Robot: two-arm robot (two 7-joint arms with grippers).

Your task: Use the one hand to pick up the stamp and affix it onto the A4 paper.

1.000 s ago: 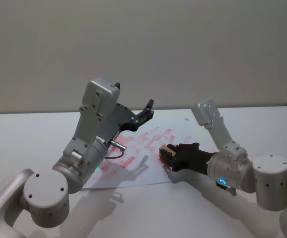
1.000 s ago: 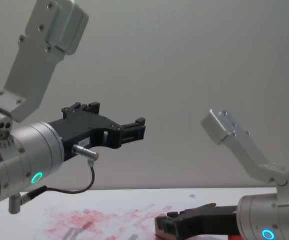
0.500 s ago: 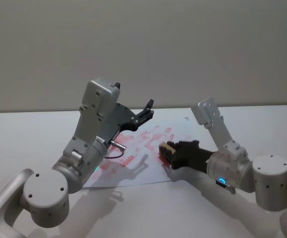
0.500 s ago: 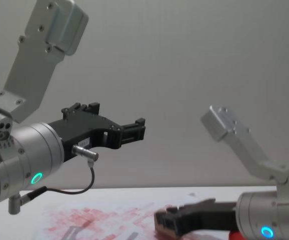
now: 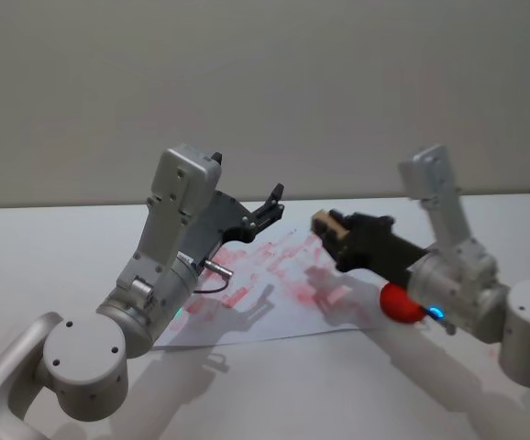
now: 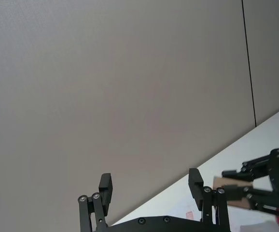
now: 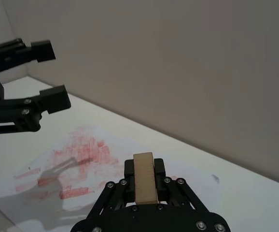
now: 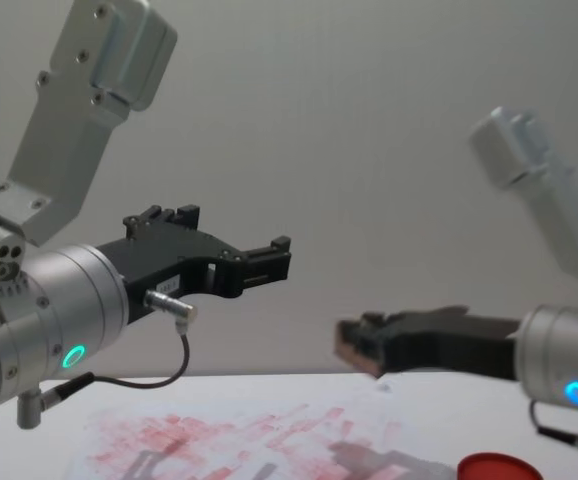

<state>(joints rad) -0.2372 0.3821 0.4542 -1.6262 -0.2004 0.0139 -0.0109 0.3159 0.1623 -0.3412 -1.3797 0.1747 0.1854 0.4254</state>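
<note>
1. Head view: my right gripper (image 5: 335,236) hangs above the white A4 paper (image 5: 274,284) smeared with red-pink prints. Its fingers are clamped on the small, pale tan wooden stamp (image 5: 322,223). A round red ink pad (image 5: 401,302) sits on the white worktop (image 5: 54,247) under that arm. The left gripper (image 5: 270,206) is parked raised.
2. Left wrist view: the left fingers are spread wide, holding nothing.
3. Right wrist view: the fingers pinch the stamp's two side faces, with the block centred.
4. Chest view: the stamp is well clear of the paper. I judge it light, rigid and smooth, so the side grip suits; press squarely or it may smear.
</note>
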